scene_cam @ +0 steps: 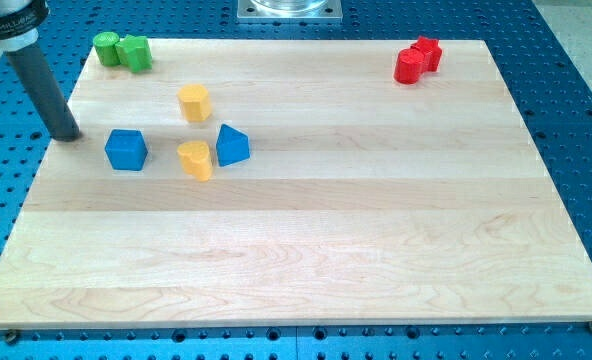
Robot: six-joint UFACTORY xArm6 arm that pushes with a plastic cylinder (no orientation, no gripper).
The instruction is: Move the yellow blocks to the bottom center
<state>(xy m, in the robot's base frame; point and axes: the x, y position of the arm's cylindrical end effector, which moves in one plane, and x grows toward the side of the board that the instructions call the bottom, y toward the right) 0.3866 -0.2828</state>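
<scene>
Board: wooden table top on a blue perforated bench.
Rod: my tip rests at the far left, left of the blue cube; no jaws.
Yellow blocks: one left of centre, toward the back; another between the blue cube and blue wedge, touching the wedge.
Corners: green blocks far left, red blocks far right.
</scene>
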